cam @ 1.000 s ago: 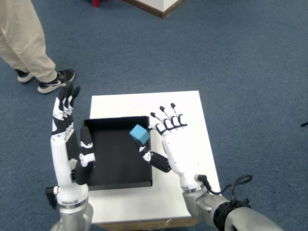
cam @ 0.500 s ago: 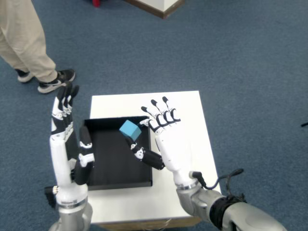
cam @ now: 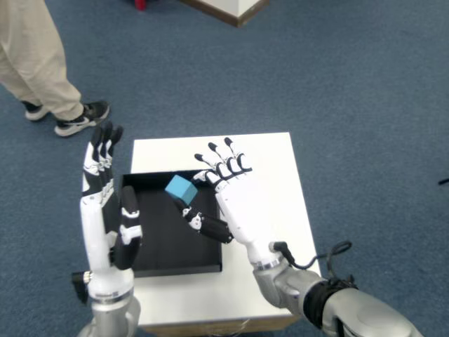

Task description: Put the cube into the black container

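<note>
The small blue cube (cam: pixel 181 188) hangs over the upper middle of the black container (cam: pixel 163 246), a shallow square tray on the white table (cam: pixel 270 158). My right hand (cam: pixel 235 207) reaches in over the container's right wall. It pinches the cube between thumb and forefinger, with the other fingers spread upward. The left hand (cam: pixel 105 207) stands upright and open along the container's left wall, holding nothing.
A person's beige trouser legs (cam: pixel 38 63) and dark shoes (cam: pixel 83 118) stand on the blue carpet at the upper left, close to the table's far corner. A white box with a wooden edge (cam: pixel 228 8) sits at the top. A cable (cam: pixel 330 256) trails from my right wrist.
My right hand has carried the cube leftward, from the container's right wall to above its upper middle. The left hand has shifted slightly.
</note>
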